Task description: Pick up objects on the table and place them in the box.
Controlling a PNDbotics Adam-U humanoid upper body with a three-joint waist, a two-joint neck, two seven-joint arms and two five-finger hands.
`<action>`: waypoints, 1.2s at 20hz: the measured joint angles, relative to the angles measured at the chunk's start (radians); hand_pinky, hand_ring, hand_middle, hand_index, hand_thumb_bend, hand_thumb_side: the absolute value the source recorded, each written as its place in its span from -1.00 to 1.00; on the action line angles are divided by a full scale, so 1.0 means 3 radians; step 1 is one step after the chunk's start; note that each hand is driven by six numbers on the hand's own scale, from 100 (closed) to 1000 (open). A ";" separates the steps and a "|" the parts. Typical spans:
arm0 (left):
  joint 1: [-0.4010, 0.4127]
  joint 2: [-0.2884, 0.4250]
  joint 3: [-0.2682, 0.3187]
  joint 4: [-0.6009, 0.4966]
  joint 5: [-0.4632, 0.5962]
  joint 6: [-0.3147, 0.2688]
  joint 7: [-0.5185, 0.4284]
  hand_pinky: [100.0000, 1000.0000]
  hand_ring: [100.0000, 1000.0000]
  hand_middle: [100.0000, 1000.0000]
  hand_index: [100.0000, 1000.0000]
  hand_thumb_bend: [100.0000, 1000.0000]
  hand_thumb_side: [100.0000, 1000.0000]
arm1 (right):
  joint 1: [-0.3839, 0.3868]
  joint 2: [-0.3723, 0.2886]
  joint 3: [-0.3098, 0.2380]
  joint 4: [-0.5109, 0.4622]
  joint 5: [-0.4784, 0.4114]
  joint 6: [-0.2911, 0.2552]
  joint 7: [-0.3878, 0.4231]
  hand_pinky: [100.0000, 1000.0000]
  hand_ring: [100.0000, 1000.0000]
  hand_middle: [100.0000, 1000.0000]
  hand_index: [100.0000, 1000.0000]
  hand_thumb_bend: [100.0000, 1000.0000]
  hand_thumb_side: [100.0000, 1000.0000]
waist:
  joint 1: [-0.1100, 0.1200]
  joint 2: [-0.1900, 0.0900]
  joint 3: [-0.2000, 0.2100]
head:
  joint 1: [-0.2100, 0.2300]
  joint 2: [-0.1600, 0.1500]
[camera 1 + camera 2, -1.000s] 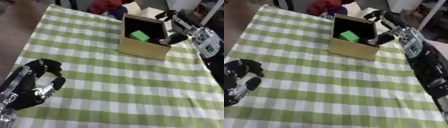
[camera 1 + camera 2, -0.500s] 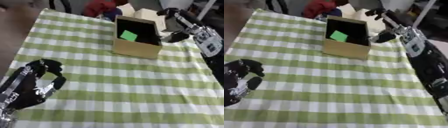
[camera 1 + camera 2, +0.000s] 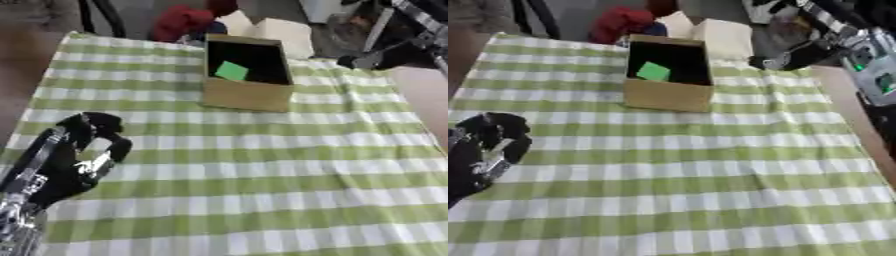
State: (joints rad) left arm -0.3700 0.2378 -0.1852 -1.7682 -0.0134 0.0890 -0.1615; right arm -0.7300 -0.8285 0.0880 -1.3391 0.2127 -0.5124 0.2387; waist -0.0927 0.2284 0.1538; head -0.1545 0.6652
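Note:
A brown cardboard box [image 3: 246, 95] stands open at the far middle of the green checked cloth [image 3: 262, 165]. A flat green object [image 3: 232, 70] lies inside it on the dark bottom. My right hand [image 3: 796, 54] hangs beyond the box's right side, past the cloth's far right corner, apart from the box, open with nothing in it. My left hand [image 3: 80, 159] rests at the lower left over the cloth, its fingers relaxed and bent, holding nothing. I see no loose objects on the cloth.
A red bundle [image 3: 182, 22] and a pale flap-like thing [image 3: 282, 32] lie behind the box at the far edge. The cloth's right edge [image 3: 859, 135] runs along a bare tabletop. Dark chair legs [image 3: 98, 15] stand beyond the far left corner.
My right hand has drawn away from the box's right rim toward the far right. The whole picture has shifted, so the camera has moved. The left hand has kept its place.

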 measured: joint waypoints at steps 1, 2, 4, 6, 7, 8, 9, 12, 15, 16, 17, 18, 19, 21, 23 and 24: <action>0.0009 0.0000 0.0018 0.0001 0.0000 -0.0001 0.0023 0.78 0.16 0.14 0.38 -0.10 -0.31 | 0.0035 -0.0017 0.0006 -0.0103 -0.0042 0.0028 0.0008 0.44 0.64 0.45 0.72 -0.08 -0.99 | 0.0012 0.0000 -0.0023 | 0.0019 0.0014; 0.0019 0.0000 0.0036 0.0001 0.0000 -0.0001 0.0044 0.78 0.16 0.14 0.38 -0.10 -0.30 | 0.0067 -0.0025 0.0016 -0.0197 -0.0075 0.0057 0.0016 0.44 0.64 0.44 0.72 -0.09 -0.98 | 0.0023 0.0000 -0.0046 | 0.0038 0.0032; 0.0044 0.0000 0.0062 0.0008 -0.0002 -0.0001 0.0079 0.79 0.16 0.14 0.39 -0.10 -0.30 | 0.0125 -0.0034 0.0025 -0.0351 -0.0124 0.0114 0.0034 0.44 0.64 0.43 0.72 -0.17 -0.95 | 0.0046 0.0000 -0.0084 | 0.0071 0.0060; 0.0077 -0.0002 0.0081 0.0021 -0.0004 -0.0001 0.0105 0.79 0.14 0.13 0.38 -0.10 -0.29 | 0.0176 -0.0035 0.0042 -0.0469 -0.0156 0.0173 0.0052 0.44 0.65 0.43 0.71 -0.18 -0.94 | 0.0071 0.0000 -0.0116 | 0.0106 0.0086; 0.0093 -0.0003 0.0087 0.0023 -0.0007 -0.0001 0.0113 0.79 0.13 0.13 0.38 -0.10 -0.29 | 0.0195 -0.0035 0.0053 -0.0516 -0.0164 0.0201 0.0062 0.44 0.65 0.43 0.71 -0.18 -0.93 | 0.0084 0.0000 -0.0126 | 0.0122 0.0098; 0.0103 -0.0004 0.0094 0.0029 -0.0012 -0.0001 0.0122 0.79 0.12 0.13 0.38 -0.10 -0.29 | 0.0216 -0.0034 0.0063 -0.0559 -0.0170 0.0225 0.0072 0.44 0.65 0.43 0.72 -0.19 -0.92 | 0.0097 0.0000 -0.0134 | 0.0136 0.0101; 0.0115 -0.0005 0.0100 0.0036 -0.0014 -0.0002 0.0132 0.79 0.12 0.12 0.38 -0.10 -0.28 | 0.0238 -0.0033 0.0074 -0.0601 -0.0175 0.0246 0.0081 0.43 0.65 0.43 0.72 -0.21 -0.91 | 0.0107 0.0000 -0.0143 | 0.0148 0.0114; 0.0150 -0.0020 0.0114 0.0042 -0.0020 -0.0003 0.0152 0.79 0.12 0.12 0.39 -0.10 -0.28 | 0.0329 -0.0008 0.0100 -0.0714 -0.0193 0.0292 0.0117 0.43 0.66 0.42 0.72 -0.26 -0.89 | 0.0134 0.0000 -0.0173 | 0.0185 0.0138; 0.0184 -0.0033 0.0125 0.0050 -0.0037 -0.0003 0.0170 0.80 0.12 0.13 0.40 -0.10 -0.27 | 0.0447 0.0038 0.0115 -0.0829 -0.0222 0.0337 0.0157 0.43 0.67 0.42 0.73 -0.30 -0.86 | 0.0165 0.0000 -0.0197 | 0.0222 0.0155; 0.0191 -0.0033 0.0129 0.0055 -0.0043 -0.0005 0.0174 0.80 0.13 0.14 0.40 -0.10 -0.27 | 0.0496 0.0054 0.0121 -0.0872 -0.0229 0.0350 0.0171 0.43 0.68 0.42 0.73 -0.33 -0.85 | 0.0175 0.0000 -0.0203 | 0.0235 0.0155; 0.0201 -0.0033 0.0131 0.0059 -0.0045 -0.0006 0.0177 0.80 0.13 0.14 0.41 -0.10 -0.28 | 0.0543 0.0072 0.0123 -0.0915 -0.0238 0.0363 0.0184 0.43 0.68 0.41 0.74 -0.36 -0.84 | 0.0183 0.0000 -0.0205 | 0.0245 0.0156; 0.0208 -0.0033 0.0138 0.0060 -0.0046 -0.0008 0.0181 0.80 0.14 0.15 0.42 -0.10 -0.27 | 0.0596 0.0092 0.0124 -0.0963 -0.0251 0.0374 0.0198 0.43 0.68 0.41 0.74 -0.38 -0.84 | 0.0189 0.0000 -0.0210 | 0.0249 0.0156; 0.0210 -0.0033 0.0140 0.0060 -0.0046 -0.0010 0.0183 0.80 0.14 0.16 0.43 -0.10 -0.27 | 0.0649 0.0115 0.0125 -0.1007 -0.0270 0.0386 0.0210 0.42 0.69 0.40 0.74 -0.40 -0.83 | 0.0194 0.0000 -0.0217 | 0.0255 0.0156; 0.0226 -0.0035 0.0141 0.0061 -0.0047 -0.0013 0.0186 0.80 0.15 0.18 0.44 -0.10 -0.27 | 0.0749 0.0164 0.0123 -0.1086 -0.0311 0.0411 0.0235 0.42 0.69 0.40 0.74 -0.42 -0.83 | 0.0213 0.0000 -0.0237 | 0.0275 0.0158; 0.0249 -0.0042 0.0142 0.0061 -0.0049 -0.0018 0.0189 0.80 0.16 0.20 0.45 -0.11 -0.26 | 0.0844 0.0216 0.0118 -0.1159 -0.0345 0.0439 0.0258 0.42 0.69 0.39 0.74 -0.45 -0.82 | 0.0240 0.0000 -0.0253 | 0.0300 0.0167; 0.0262 -0.0050 0.0142 0.0061 -0.0054 -0.0023 0.0187 0.81 0.16 0.21 0.46 -0.10 -0.26 | 0.0889 0.0245 0.0118 -0.1197 -0.0360 0.0451 0.0269 0.42 0.70 0.39 0.74 -0.46 -0.81 | 0.0249 0.0000 -0.0265 | 0.0312 0.0174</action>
